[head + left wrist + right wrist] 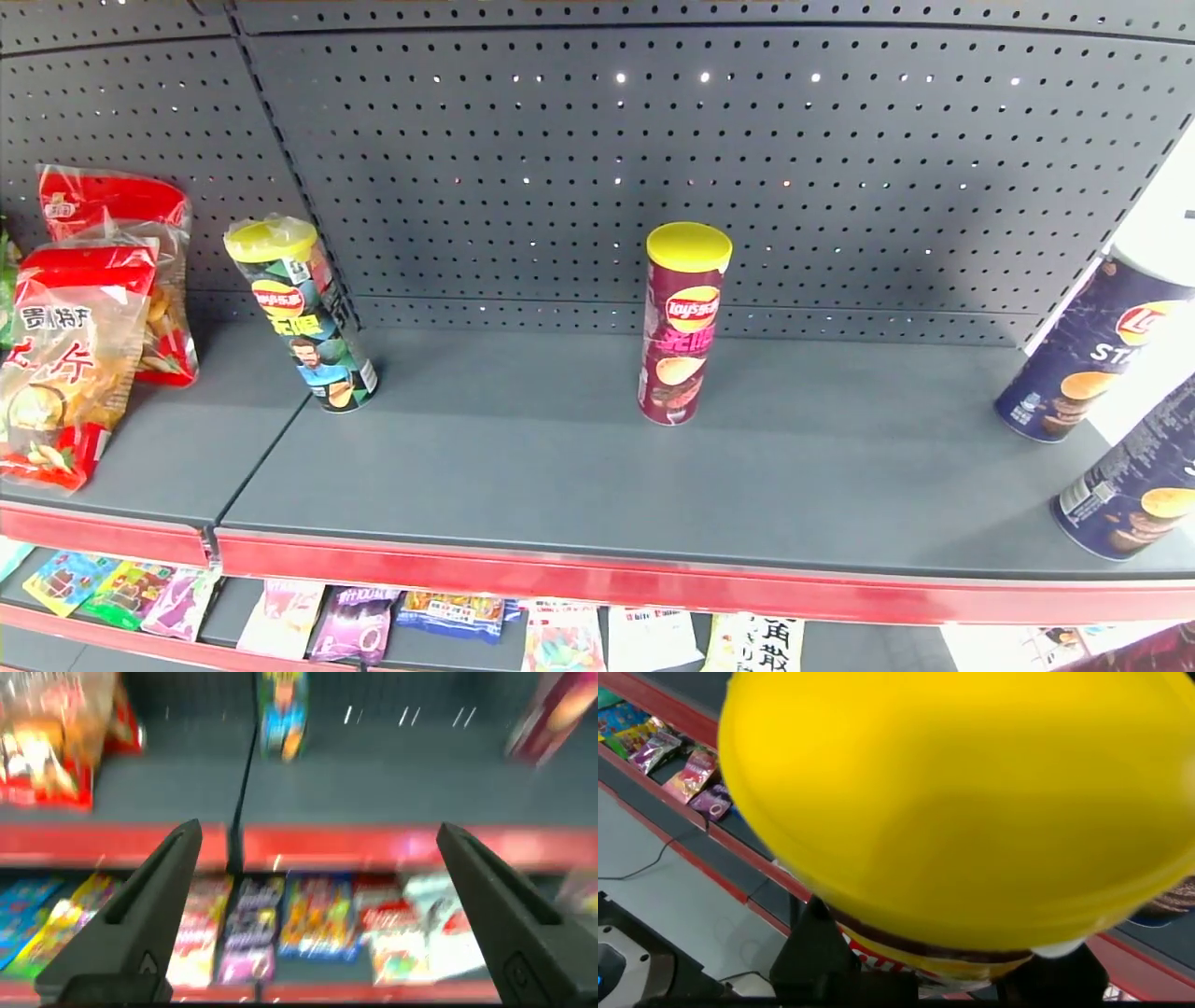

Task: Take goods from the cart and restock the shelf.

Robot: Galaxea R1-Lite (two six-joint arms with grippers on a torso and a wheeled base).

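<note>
A grey shelf (560, 476) with a red front edge fills the head view. A maroon can (684, 322) with a yellow lid stands upright at centre frame. A green can (301, 313) stands at the left, beside snack bags (84, 327). Two blue cans (1092, 345) sit at the right edge. Flat packets (448, 616) lie in a row along the bottom. The left claw (318, 829) is spread wide, facing the shelf front. The right claw (934, 961) pinches a yellow-lidded can (962, 803).

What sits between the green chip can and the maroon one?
Nothing: the head view shows bare shelf between the green chip can and the maroon chip can.
</note>
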